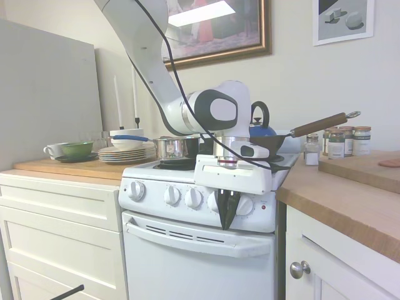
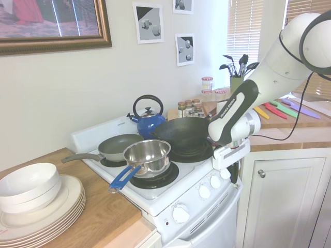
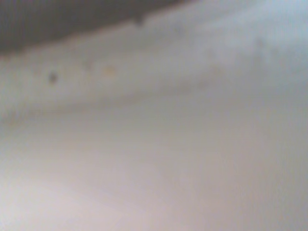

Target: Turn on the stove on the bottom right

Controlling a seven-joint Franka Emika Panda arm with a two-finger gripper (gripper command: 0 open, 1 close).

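Note:
The white stove [image 1: 200, 262] fills the middle of the first exterior view, with a row of round white knobs [image 1: 172, 195] and a small red light [image 1: 263, 207] on its front panel. My gripper [image 1: 227, 223] hangs tips-down in front of that panel, between the two rightmost knobs, partly covering one of them. Its dark fingers [image 1: 223, 206] meet at the tips, shut with nothing between them. From the other side, the gripper [image 2: 235, 175] sits by the end knob [image 2: 225, 173] of the stove [image 2: 170, 195]. The wrist view is only a blurred white surface.
On the burners stand a steel pot with a blue handle [image 2: 147, 155], a grey frying pan [image 2: 121, 146], a black wok [image 2: 181, 132] and a blue kettle [image 2: 147, 121]. Stacked plates [image 2: 46, 206] sit on one wooden counter, spice jars [image 1: 342, 140] on the other [image 1: 350, 200].

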